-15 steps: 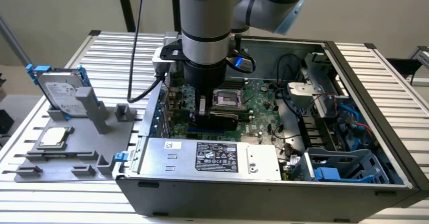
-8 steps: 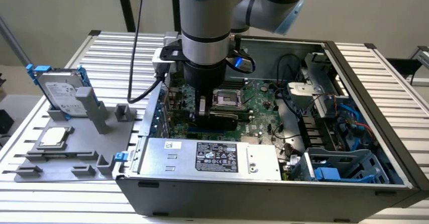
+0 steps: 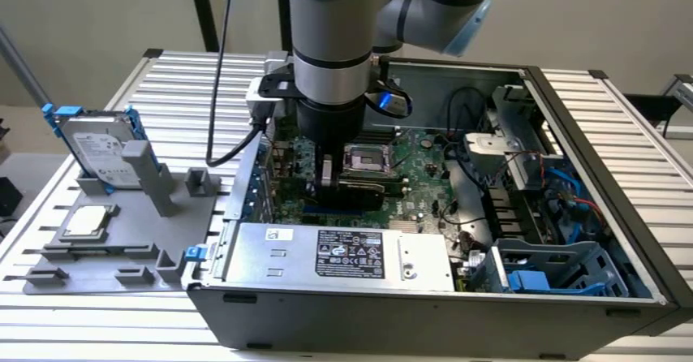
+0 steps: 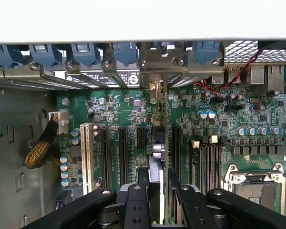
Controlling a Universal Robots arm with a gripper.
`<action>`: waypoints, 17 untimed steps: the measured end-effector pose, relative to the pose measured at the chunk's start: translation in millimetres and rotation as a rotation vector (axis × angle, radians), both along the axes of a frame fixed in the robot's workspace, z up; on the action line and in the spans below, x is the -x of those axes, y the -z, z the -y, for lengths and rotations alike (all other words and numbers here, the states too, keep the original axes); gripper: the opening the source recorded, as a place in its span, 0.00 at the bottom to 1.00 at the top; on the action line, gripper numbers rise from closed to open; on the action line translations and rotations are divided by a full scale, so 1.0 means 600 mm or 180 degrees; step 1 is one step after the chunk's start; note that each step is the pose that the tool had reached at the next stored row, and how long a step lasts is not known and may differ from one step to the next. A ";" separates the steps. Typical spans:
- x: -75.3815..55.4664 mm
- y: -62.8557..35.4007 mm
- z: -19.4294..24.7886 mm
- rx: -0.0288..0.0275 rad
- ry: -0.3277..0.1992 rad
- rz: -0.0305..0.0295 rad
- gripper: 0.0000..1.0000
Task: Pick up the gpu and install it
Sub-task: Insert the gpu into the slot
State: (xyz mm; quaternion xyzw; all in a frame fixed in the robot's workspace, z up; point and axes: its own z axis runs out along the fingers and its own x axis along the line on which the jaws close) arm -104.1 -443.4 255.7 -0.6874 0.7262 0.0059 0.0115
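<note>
Item: gpu (image 4: 160,157). Held edge-on between the two black fingers (image 4: 137,200) of the gripper (image 4: 157,202), which is clamped on the card's middle. The card stands on its long edge over the green motherboard (image 4: 133,114), in line with the black expansion slots (image 4: 122,150). Its long axis runs through the gripper toward the rear wall of the case, where its silver end bracket (image 4: 155,64) meets the row of blue slot clips (image 4: 86,52). Whether the card is fully seated in its slot cannot be told.

In the exterior view the arm (image 3: 330,45) reaches straight down into the open computer case (image 3: 606,216), the gripper (image 3: 324,185) low over the motherboard (image 3: 417,155), beside the CPU socket (image 3: 366,159).

Case contents: motherboard, CPU socket, grey power supply with a black label (image 3: 341,256) along the near wall, a blue drive cage (image 3: 553,273) at the exterior view's right, black and blue cables (image 3: 541,175).

Grey parts tray (image 3: 109,252) on the slatted bench (image 3: 32,321), at the exterior view's left of the case. It holds a silver hard drive with blue rails (image 3: 97,147), standing upright, and a small square silver CPU chip (image 3: 87,222), lying flat.
</note>
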 end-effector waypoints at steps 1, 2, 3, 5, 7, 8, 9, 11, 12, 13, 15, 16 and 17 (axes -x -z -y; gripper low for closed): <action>0.000 0.000 0.0000 0.0000 0.0000 0.0000 0.27; 0.000 0.001 0.0000 0.0000 -0.0001 0.0001 0.27; 0.000 0.001 0.0000 0.0000 -0.0001 0.0002 0.27; 0.000 0.003 0.0001 0.0001 -0.0001 0.0003 0.27; 0.000 0.005 0.0002 0.0002 -0.0001 0.0005 0.27; 0.000 0.006 0.0002 0.0001 -0.0001 0.0006 0.27; 0.000 0.007 0.0001 0.0001 -0.0001 0.0007 0.27; 0.000 0.008 0.0001 0.0000 -0.0001 0.0008 0.27; 0.000 0.008 0.0000 -0.0001 -0.0001 0.0009 0.27; 0.000 0.008 0.0001 0.0000 -0.0002 0.0009 0.27; 0.000 0.008 0.0000 0.0000 -0.0004 0.0009 0.27; 0.000 0.008 0.0000 0.0000 -0.0005 0.0009 0.27; 0.001 0.008 -0.0001 0.0000 -0.0006 0.0010 0.27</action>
